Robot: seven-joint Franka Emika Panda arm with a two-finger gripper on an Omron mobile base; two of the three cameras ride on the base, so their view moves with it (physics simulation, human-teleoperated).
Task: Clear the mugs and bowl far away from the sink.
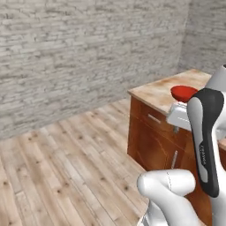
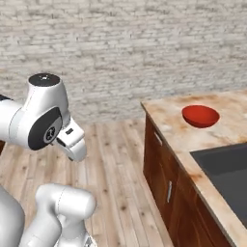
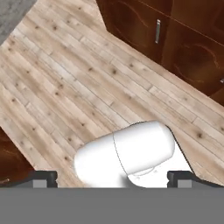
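One glossy red bowl (image 2: pixel 200 116) is sitting on the surface (image 2: pixel 226 129) near the sink (image 2: pixel 226 169). Your claw (image 3: pixel 113 178) is hanging spread wide over the floor, holding nothing. You are likely facing a rigid, slippery bowl; pinching its thin rim looks best.

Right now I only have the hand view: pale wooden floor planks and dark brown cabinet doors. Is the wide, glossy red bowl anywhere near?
Observer: Yes. The wide, glossy red bowl sits upright on the tan stone countertop above those cabinets.
Operator: Where is the sink from it?
Observer: The dark grey recessed sink is set in the same countertop, nearer the robot and apart from the bowl.
Operator: Anything inside the bowl?
Observer: In the right base view, its inside looks empty.
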